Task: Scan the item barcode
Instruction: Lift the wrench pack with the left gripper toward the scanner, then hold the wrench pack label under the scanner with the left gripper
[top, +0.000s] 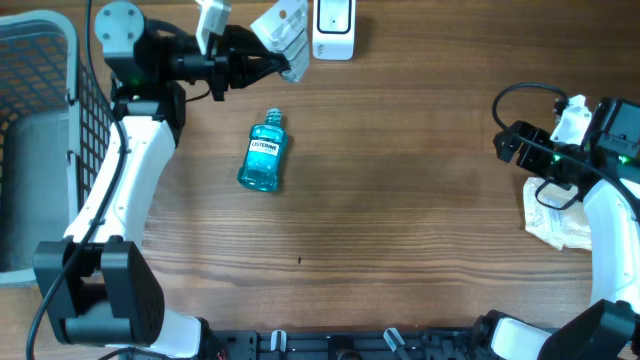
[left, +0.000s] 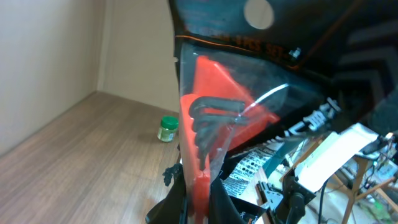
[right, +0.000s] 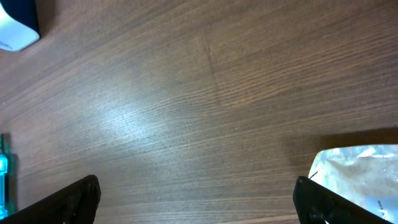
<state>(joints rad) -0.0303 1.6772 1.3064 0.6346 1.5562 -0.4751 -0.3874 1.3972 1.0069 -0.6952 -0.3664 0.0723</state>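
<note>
Left end effector (top: 262, 62) is clamped on a packet (top: 283, 30), with the scanner (top: 333, 25) just beside it. Right end effector (top: 508, 142) gapes wide, empty.

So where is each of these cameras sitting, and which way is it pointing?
Overhead: fixed above the table, looking straight down; both arms show, the left claw shut on a clear packet near the white scanner.
Left wrist: on the left arm, looking along its claw; the packet fills the view, black claw parts below.
Right wrist: on the right arm, looking down at the wood; the open right claw shows at the bottom corners.
Shared: overhead and right wrist both show the blue bottle and the scanner.
</note>
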